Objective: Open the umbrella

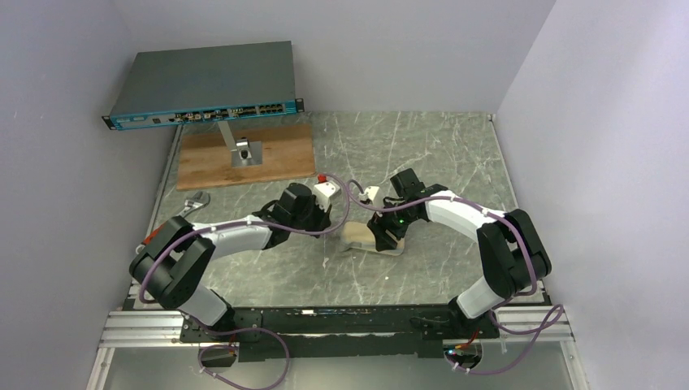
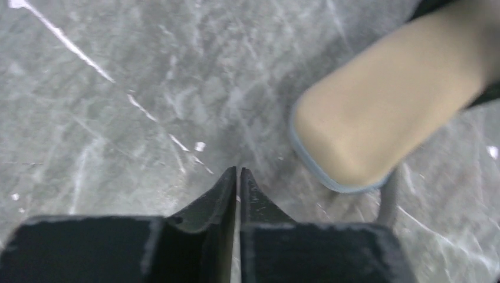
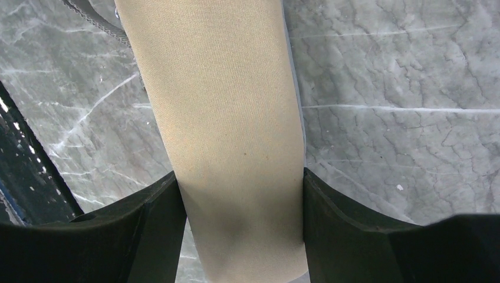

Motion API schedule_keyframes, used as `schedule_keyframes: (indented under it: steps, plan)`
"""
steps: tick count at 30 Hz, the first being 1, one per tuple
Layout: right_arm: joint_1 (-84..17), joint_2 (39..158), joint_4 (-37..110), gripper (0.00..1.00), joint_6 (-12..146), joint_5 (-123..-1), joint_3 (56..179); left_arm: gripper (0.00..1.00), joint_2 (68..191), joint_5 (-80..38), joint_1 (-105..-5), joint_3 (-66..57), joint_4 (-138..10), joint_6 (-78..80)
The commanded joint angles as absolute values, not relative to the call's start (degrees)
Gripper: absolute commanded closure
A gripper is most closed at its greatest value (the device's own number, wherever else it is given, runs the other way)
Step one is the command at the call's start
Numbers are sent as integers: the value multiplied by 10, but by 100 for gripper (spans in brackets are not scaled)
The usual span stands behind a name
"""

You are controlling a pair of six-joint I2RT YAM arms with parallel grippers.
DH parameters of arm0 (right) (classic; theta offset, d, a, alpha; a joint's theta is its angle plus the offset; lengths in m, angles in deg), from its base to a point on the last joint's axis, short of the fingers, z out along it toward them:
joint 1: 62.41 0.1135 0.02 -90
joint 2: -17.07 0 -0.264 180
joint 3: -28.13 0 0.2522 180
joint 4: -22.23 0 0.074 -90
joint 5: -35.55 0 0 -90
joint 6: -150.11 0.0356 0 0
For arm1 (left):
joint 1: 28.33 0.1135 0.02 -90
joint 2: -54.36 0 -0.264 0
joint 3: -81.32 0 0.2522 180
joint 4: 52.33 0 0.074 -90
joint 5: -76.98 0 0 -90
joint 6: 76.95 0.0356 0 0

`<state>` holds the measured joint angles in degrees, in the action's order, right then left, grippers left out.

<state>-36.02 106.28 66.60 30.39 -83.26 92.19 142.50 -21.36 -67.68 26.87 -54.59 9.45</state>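
Observation:
The umbrella (image 1: 357,237) lies bundled as a cream oblong on the marble table, in the middle between the arms. My right gripper (image 1: 388,236) is over its right part. In the right wrist view the gripper (image 3: 242,186) is shut on the umbrella (image 3: 218,88), with both fingers pressed against its cloth sides. My left gripper (image 1: 327,223) is just left of the bundle. In the left wrist view it (image 2: 237,172) is shut and empty above the table, and the umbrella's rounded end (image 2: 377,112) lies to the upper right with a grey strap (image 2: 389,200) beside it. Shaft and handle are hidden.
A network switch (image 1: 203,85) on a metal stand rests on a wooden board (image 1: 280,154) at the back left. A wrench (image 1: 191,203) lies near the left edge. A small white box with a red button (image 1: 327,189) is mounted on the left gripper. Walls stand on both sides.

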Motion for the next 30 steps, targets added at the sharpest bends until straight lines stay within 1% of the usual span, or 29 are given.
schedule_keyframes:
  steps: [1,3,6,7,9,11,17,22,28,30]
  plan:
    - [-363,1067,706,77,270,-829,908,80,1375,-323,-675,290,-526,150]
    - [-366,1071,698,78,278,-821,906,71,1368,-326,-676,302,-530,146]
    - [-367,1081,696,79,294,-823,910,67,1368,-308,-695,313,-520,135]
    - [-366,1083,694,79,299,-825,909,64,1368,-302,-704,314,-515,125]
    - [-367,1085,689,79,305,-827,907,54,1370,-288,-725,312,-511,111]
    - [-367,1086,687,79,308,-826,907,50,1375,-280,-744,307,-512,106]
    - [-368,1083,688,80,314,-829,909,46,1391,-221,-778,293,-512,84]
    - [-367,1079,689,80,315,-832,909,43,1426,-154,-791,257,-534,74]
    - [-367,1082,689,81,316,-831,911,45,1469,-132,-795,219,-540,62]
    - [-367,1086,692,82,316,-834,914,46,1479,-104,-800,211,-540,57]
